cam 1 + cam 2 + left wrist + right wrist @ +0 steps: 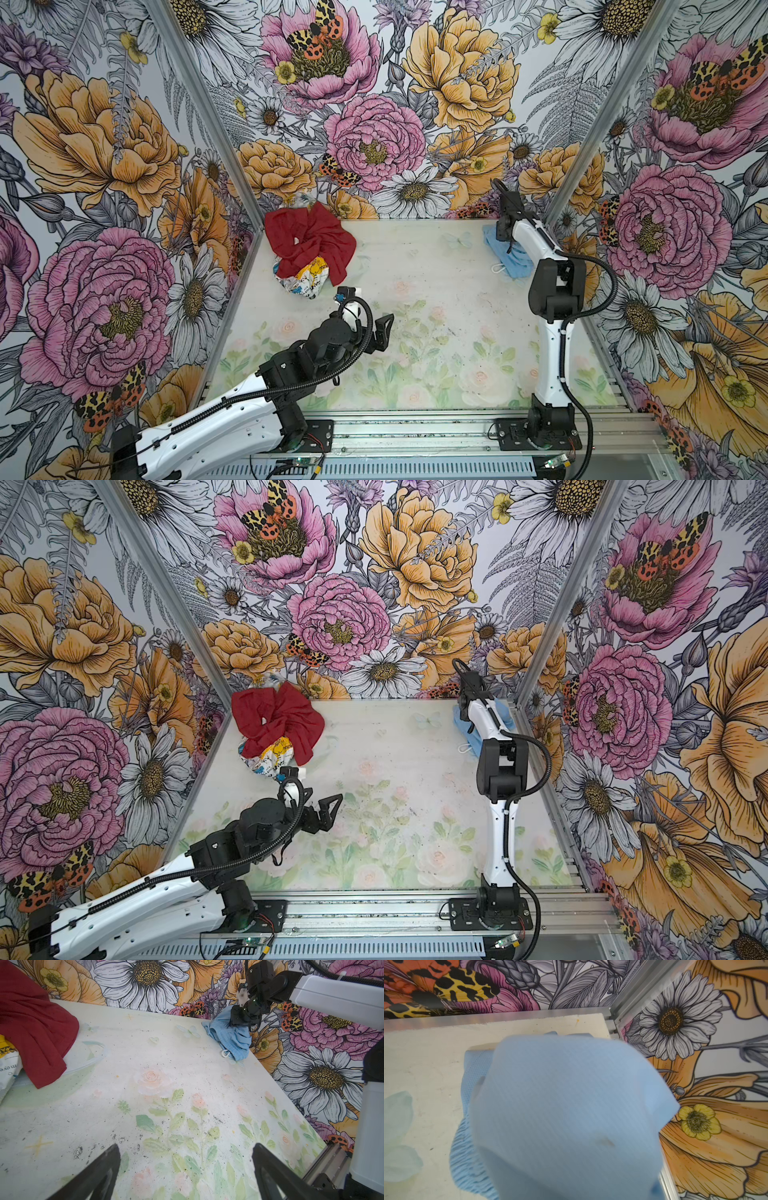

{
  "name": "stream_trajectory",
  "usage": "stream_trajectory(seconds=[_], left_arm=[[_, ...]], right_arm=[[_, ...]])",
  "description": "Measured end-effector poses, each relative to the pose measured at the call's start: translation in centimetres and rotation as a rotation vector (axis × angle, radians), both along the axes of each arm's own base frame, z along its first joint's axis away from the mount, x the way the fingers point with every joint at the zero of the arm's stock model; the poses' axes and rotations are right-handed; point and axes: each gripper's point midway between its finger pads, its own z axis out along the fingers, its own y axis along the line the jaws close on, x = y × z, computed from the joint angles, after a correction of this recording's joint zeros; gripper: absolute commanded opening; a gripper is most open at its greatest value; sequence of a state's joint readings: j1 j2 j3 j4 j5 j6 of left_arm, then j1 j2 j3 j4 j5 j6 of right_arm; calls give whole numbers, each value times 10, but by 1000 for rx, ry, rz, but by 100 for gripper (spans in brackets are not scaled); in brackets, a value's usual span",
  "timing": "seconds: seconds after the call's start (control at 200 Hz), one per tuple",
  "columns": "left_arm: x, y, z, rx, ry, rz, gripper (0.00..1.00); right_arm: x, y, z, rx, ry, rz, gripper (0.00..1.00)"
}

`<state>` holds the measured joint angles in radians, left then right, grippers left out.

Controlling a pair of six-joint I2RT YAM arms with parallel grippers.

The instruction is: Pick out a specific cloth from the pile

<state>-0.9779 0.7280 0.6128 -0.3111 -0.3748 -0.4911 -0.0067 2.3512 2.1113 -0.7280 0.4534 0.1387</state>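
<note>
The right gripper [241, 1023] is pressed down into the blue cloth [232, 1041], and the fabric bunches up around it. In the right wrist view, blurred blue fabric [560, 1115] fills most of the picture and hides the jaws, so it cannot be told whether they are clamped on it or apart. The cloth [513, 259] lies at the far right corner of the table [415, 270], close to the right wall, with a loop of its white cord [497, 268] sticking out on the near side.

The left gripper [380, 332] hangs over the bare middle of the table with its jaws wide apart and nothing between them.

The pile sits at the far left corner, well apart from the blue cloth: a red cloth [309, 243] draped over a white printed cloth [301, 278].
</note>
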Motion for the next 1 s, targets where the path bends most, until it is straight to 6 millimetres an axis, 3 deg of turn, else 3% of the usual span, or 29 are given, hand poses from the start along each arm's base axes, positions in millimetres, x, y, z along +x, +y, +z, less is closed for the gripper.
stream_trajectory(seconds=[0.195,0.24,0.465,0.641,0.741,0.801,0.916,1.001], left_arm=[[0,0,0,-1,0,0,99],[0,0,0,0,0,0,99],[1,0,12,15,-11,-4,99],[17,12,27,52,-37,47,99],[35,32,27,109,-54,129,99],[49,56,27,160,-72,234,99],[73,115,30,284,-122,507,99],[84,143,23,388,-195,644,99]], right_arm=[[-8,2,-3,14,14,-3,99],[-12,3,2,22,11,-3,99],[-33,10,61,63,-75,18,99],[-52,20,104,115,-157,54,99],[-72,35,114,186,-208,103,99],[-92,48,115,231,-256,144,99],[-149,71,117,313,-408,219,100],[-188,80,118,343,-562,267,100]])
